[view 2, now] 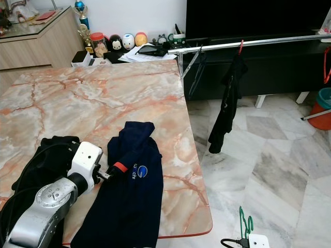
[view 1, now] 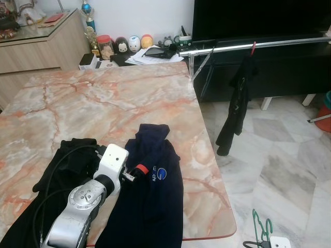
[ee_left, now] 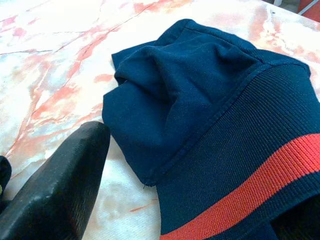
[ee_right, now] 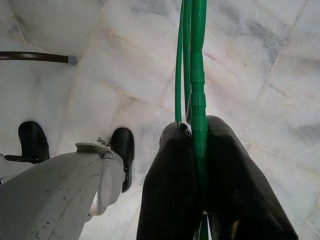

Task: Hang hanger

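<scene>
The left tool (view 2: 111, 170) rests at the collar of a navy blue polo shirt (view 2: 124, 196) with a red collar stripe, lying at about 6 o'clock on the pink-veined marble tabletop (view 2: 103, 98); whether its fingers are parted or clamped on the cloth cannot be told. In the left wrist view one black finger (ee_left: 55, 185) is seen against the marble just beside the shirt's folded edge. A rumpled black garment (view 1: 67, 165) lies apart from the shirt at its 9 o'clock side. The right tool (ee_right: 200, 200), low at 5 o'clock over the white marble floor (view 1: 279, 170), is clamped on a thin green plastic hanger (ee_right: 192, 65), its two fingers pressed against the hanger's stem. At 1 o'clock, a silver metal clothes rail (view 1: 248, 45) carries a dark garment (view 1: 235, 108) on a red hanger hook (view 1: 253, 48).
</scene>
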`<state>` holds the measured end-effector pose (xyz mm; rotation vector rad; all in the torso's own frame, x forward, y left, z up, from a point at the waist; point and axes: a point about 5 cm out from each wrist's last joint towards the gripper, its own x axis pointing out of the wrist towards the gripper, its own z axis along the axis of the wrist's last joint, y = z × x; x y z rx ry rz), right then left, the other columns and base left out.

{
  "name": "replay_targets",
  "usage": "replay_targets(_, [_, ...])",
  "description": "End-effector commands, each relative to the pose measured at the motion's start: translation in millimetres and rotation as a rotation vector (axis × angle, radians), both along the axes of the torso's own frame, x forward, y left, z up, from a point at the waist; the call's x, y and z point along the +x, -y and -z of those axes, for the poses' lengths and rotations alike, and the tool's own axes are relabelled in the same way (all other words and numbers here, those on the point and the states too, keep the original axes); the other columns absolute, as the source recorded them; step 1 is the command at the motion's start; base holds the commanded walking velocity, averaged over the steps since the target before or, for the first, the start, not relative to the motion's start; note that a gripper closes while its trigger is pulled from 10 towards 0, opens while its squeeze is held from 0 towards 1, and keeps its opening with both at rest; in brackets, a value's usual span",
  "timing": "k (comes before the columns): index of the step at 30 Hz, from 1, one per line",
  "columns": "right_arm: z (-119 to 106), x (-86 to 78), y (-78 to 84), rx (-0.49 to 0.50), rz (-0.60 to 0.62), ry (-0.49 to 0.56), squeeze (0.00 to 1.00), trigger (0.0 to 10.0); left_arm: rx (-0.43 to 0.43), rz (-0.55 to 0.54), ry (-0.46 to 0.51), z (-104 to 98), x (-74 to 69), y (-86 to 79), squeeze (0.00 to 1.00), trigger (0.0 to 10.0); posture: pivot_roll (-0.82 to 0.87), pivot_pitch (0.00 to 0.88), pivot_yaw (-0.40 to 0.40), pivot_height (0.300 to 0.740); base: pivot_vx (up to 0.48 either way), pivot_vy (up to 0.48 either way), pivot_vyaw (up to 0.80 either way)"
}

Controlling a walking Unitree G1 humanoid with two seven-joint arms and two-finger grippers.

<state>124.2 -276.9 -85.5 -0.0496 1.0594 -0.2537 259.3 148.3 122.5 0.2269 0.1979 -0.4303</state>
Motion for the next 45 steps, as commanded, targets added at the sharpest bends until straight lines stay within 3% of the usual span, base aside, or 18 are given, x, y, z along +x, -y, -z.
replay_targets(1, [0.5, -0.4, -0.9, 0.007, 0.003, -0.002, 0.0, 10.0, 0.001, -0.006, 0.01, -1.4, -1.3, -3.5, 0.0, 10.0, 0.07, 0.0, 0.066, 0.74, 0.0, 0.0, 0.0])
replay_targets(45, [-0.1, 0.7, -0.3, 0.007, 0.002, 0.001, 0.0, 10.0, -0.013, -0.011, 0.019, -3.1, -2.0, -2.8, 0.0, 10.0, 0.08, 0.0, 0.061, 0.74, -0.27, 0.0, 0.0])
